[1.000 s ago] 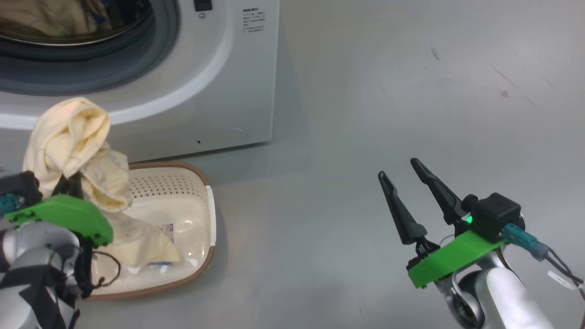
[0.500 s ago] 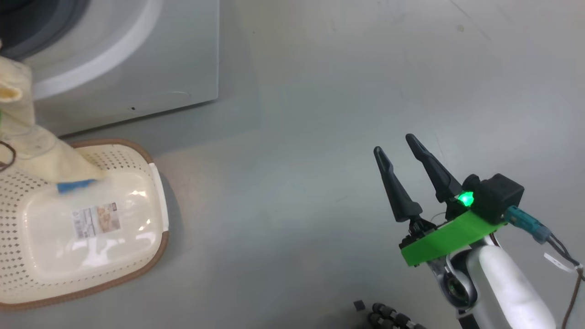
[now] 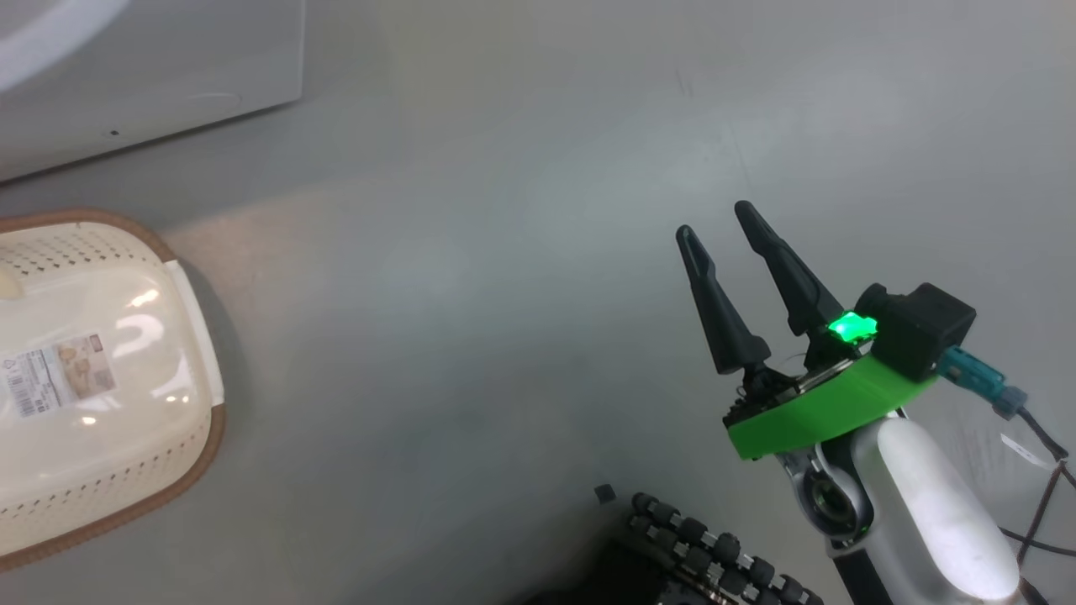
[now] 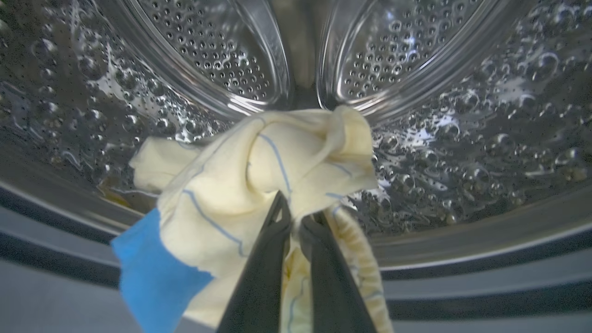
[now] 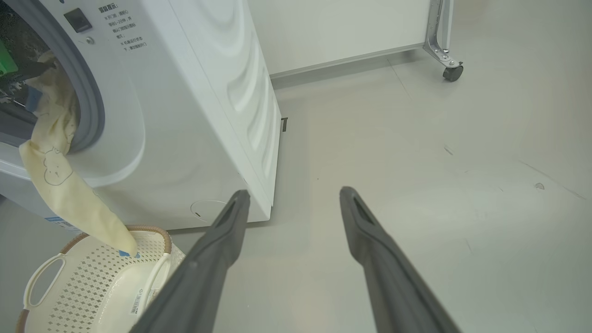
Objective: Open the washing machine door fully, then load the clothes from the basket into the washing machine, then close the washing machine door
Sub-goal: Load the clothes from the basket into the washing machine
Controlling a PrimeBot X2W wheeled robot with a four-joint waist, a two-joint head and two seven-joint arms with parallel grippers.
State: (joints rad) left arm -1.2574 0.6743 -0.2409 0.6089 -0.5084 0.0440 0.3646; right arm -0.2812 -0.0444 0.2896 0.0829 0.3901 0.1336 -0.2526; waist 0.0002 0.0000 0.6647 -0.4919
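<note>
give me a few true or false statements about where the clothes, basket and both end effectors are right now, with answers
1. The left end effector is shut on the clothes. True.
2. The right end effector is gripping the basket. False: it is open and empty, above bare floor, well apart from the basket.
3. The clothes lie wholly inside the drum. False: the right wrist view shows part of the fabric hanging out of the opening, down toward the basket.
4. The basket sits on the floor in front of the washing machine. True.
</note>
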